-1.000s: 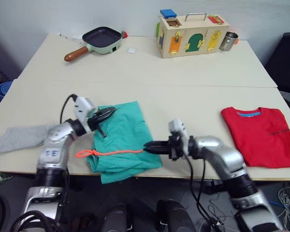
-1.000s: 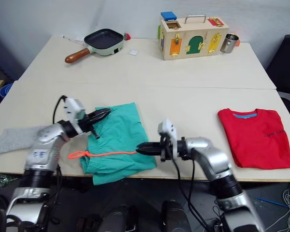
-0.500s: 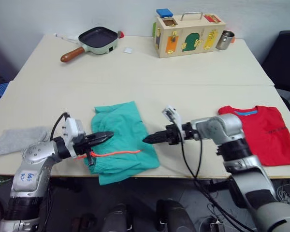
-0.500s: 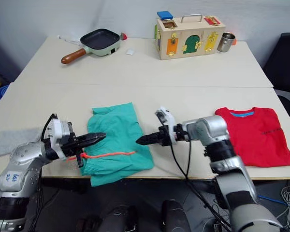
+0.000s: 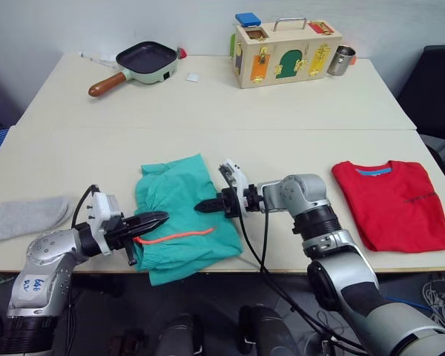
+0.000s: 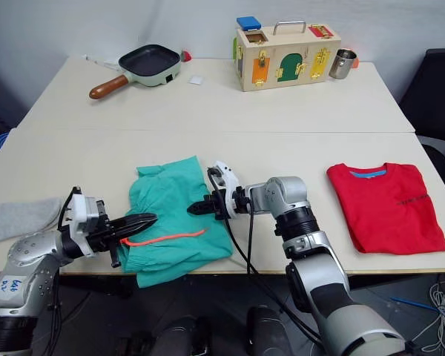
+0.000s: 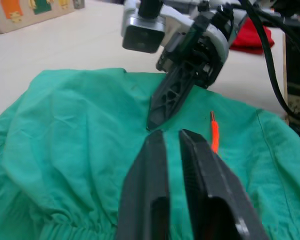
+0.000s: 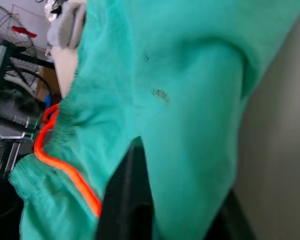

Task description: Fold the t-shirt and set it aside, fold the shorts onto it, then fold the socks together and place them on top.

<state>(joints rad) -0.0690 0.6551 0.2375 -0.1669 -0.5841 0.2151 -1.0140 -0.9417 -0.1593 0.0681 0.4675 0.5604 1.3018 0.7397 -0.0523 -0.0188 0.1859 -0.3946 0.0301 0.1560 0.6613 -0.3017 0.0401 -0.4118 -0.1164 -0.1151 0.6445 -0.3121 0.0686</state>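
Judging progress, we have the t-shirt (image 5: pixel 395 202) folded and set aside, well off beyond our right gripper (image 5: pixel 200 207). The shorts (image 5: pixel 179 216) lie folded between both grippers, but they are not yet on the shirt. Our left gripper (image 5: pixel 159 219) has its fingers together at the waistband by the orange drawstring (image 5: pixel 175 236); our right fingertips look pressed together at the opposite edge. The pair of socks waits beyond the left gripper, untouched.
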